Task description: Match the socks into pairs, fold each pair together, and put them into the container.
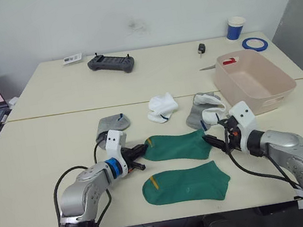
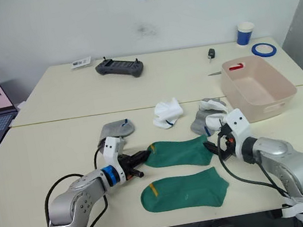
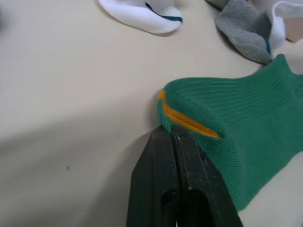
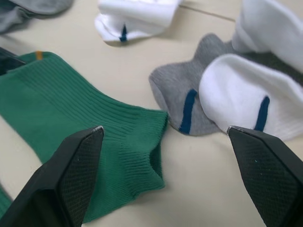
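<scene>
Two green socks lie low in the frame's centre, the upper green sock point(image 1: 177, 146) just above the lower green sock point(image 1: 185, 185). Left gripper point(image 1: 140, 150) fingers pinch its yellow-marked toe; right gripper point(image 1: 208, 139) fingers spread over the cuff. Pairing's underway: next, grip the cuff, then lay it onto its mate. Pink bin point(image 1: 278, 90) waits at centre right.
</scene>
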`<move>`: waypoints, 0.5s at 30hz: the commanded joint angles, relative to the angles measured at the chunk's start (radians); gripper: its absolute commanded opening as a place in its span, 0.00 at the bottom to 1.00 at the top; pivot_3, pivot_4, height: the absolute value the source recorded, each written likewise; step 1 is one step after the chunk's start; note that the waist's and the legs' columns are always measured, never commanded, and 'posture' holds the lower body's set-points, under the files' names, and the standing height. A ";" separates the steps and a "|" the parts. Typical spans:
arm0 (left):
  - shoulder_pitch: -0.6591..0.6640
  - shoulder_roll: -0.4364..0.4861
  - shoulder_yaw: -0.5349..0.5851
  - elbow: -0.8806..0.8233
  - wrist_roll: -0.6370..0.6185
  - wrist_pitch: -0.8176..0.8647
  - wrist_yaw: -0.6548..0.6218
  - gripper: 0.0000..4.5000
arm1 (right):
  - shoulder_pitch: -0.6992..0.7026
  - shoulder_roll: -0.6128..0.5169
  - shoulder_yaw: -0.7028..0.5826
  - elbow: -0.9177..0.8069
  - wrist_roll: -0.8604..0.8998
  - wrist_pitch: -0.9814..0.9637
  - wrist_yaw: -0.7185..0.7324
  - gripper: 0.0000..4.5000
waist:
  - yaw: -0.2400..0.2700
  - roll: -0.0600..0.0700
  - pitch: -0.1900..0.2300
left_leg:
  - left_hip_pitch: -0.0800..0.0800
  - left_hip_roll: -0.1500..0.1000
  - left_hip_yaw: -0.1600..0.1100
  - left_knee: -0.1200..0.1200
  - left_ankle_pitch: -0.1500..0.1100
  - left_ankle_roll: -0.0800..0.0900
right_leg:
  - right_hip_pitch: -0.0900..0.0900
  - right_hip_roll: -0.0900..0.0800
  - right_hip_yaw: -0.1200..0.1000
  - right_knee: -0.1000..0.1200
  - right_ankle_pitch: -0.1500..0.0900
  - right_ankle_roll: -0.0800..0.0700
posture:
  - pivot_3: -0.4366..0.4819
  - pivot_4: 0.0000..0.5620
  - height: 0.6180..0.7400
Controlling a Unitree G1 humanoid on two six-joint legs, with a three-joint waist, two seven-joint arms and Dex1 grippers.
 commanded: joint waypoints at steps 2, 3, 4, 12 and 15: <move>-0.003 0.006 0.004 -0.034 -0.016 0.002 -0.001 0.00 | -0.011 0.064 0.001 0.046 -0.001 0.033 -0.046 0.96 | 0.000 0.000 0.000 | 0.000 0.000 0.000 0.000 0.000 0.000 | 0.000 0.000 0.000 0.000 0.000 0.000 | 0.48 0.27 1.00; 0.000 0.006 0.004 -0.037 -0.016 0.001 -0.001 0.00 | -0.011 0.081 -0.001 0.060 0.000 0.039 -0.055 0.91 | 0.000 0.000 0.000 | 0.000 0.000 0.000 0.000 0.000 0.000 | 0.000 0.000 0.000 0.000 0.000 0.000 | 0.48 0.27 1.00; 0.003 0.006 0.004 -0.041 -0.016 0.001 -0.001 0.00 | -0.013 0.095 -0.007 0.070 0.007 0.048 -0.058 0.87 | 0.000 0.000 0.000 | 0.000 0.000 0.000 0.000 0.000 0.000 | 0.000 0.000 0.000 0.000 0.000 0.000 | 0.48 0.27 1.00; 0.010 -0.001 0.035 -0.078 -0.035 0.002 0.018 0.00 | -0.012 0.066 0.006 0.040 0.030 0.074 -0.009 0.25 | -0.001 0.000 0.000 | 0.000 0.000 0.000 0.000 0.000 0.000 | 0.000 0.000 0.000 0.000 0.000 0.000 | 0.48 0.27 1.00; 0.023 0.006 0.047 -0.115 -0.056 0.018 0.024 0.00 | -0.007 0.063 0.011 0.000 0.050 0.062 0.018 0.02 | -0.001 0.000 0.000 | 0.000 0.000 0.000 0.000 0.000 0.000 | 0.000 0.000 0.000 0.000 0.000 0.000 | 0.48 0.27 1.00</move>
